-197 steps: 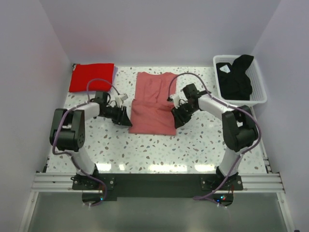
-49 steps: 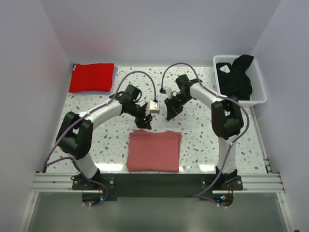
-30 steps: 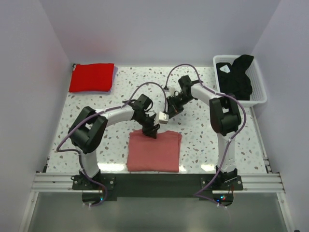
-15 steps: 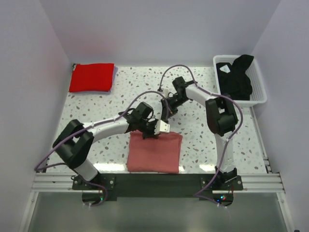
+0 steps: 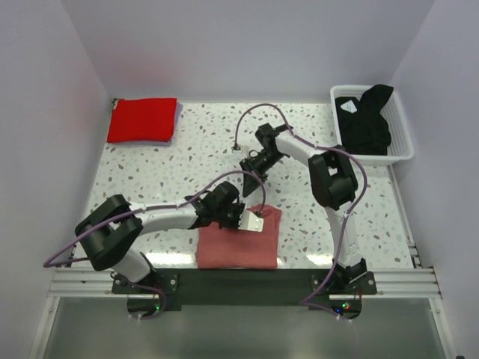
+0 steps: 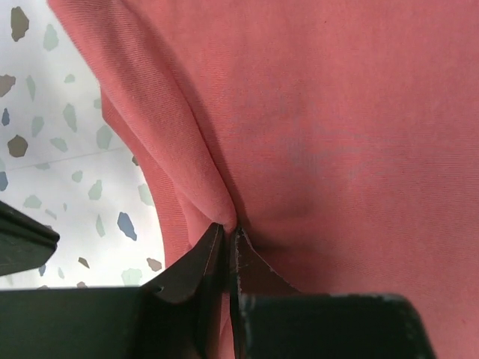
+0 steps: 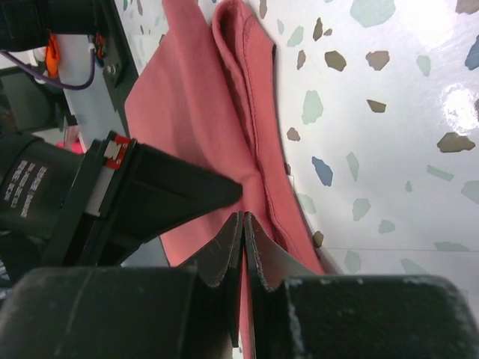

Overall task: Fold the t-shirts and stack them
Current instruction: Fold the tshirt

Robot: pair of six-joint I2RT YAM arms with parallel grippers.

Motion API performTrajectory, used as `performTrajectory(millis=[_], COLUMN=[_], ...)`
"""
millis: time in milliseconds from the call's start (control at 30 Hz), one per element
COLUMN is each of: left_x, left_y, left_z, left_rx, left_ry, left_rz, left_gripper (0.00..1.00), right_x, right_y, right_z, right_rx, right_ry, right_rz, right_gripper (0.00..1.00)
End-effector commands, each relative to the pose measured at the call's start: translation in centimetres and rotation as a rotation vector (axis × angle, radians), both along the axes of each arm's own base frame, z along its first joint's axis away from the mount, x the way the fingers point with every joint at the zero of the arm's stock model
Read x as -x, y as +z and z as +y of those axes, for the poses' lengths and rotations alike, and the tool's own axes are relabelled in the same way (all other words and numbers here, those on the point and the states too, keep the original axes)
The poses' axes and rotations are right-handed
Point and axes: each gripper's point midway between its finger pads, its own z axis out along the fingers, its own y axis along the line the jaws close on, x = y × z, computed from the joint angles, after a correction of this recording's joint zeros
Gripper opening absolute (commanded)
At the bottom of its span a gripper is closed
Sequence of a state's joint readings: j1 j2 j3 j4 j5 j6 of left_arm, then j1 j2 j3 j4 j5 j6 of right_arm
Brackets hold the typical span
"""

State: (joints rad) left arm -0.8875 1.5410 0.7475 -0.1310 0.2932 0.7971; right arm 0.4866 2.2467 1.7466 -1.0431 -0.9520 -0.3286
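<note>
A folded salmon-pink t-shirt [image 5: 236, 245] lies at the counter's [image 5: 150, 187] near edge. The left gripper [image 6: 228, 230] is clamped on a ridge at its far edge. Beyond, the right gripper [image 7: 243, 217] hangs pressed together, empty. Farthest, a folded red t-shirt [image 5: 142, 120] lies left and a black t-shirt [image 5: 367, 123] fills the basket [image 5: 402, 127] at right.

Overhead light fills the top view brightly and evenly; I see a row of white glare patches along the near edge of the speckled table [image 5: 150, 187] and only soft shadows under the arms. On the left wrist the salmon-pink t-shirt [image 6: 337, 134] is sharp down to its weave, while the left gripper's fingers [image 6: 187, 273] are soft-edged. On the right wrist, glare burns the table's right side, and the right gripper's fingers [image 7: 217, 258] blur.
</note>
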Motion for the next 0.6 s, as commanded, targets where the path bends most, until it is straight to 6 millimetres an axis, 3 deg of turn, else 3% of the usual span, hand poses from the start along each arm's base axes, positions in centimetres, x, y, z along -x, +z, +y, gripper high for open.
performTrajectory(millis=[0, 67, 167, 367, 567], left_x=[-2.2, -2.3, -2.2, -2.4, -2.4], left_y=[0.5, 0.7, 1.1, 3.0, 5.0], left_z=[-0.1, -0.1, -0.3, -0.8, -1.2], left_rx=[0.026, 0.053, 0.084, 0.137, 0.174], left_ry=[0.053, 0.061, 0.066, 0.072, 0.052], left_rz=[-0.155, -0.200, -0.265, -0.324, -0.371], left_gripper=[0.10, 0.09, 0.00, 0.00, 0.00], right_x=[0.4, 0.5, 0.4, 2.0, 4.3], right_y=[0.9, 0.7, 1.0, 0.9, -1.4], right_z=[-0.1, -0.2, -0.1, 0.2, 0.2], right_rx=[-0.036, -0.035, -0.043, -0.056, -0.023], right_ry=[0.037, 0.042, 0.046, 0.087, 0.137], right_rz=[0.004, 0.007, 0.007, 0.065, 0.145], right_gripper=[0.07, 0.07, 0.06, 0.06, 0.06])
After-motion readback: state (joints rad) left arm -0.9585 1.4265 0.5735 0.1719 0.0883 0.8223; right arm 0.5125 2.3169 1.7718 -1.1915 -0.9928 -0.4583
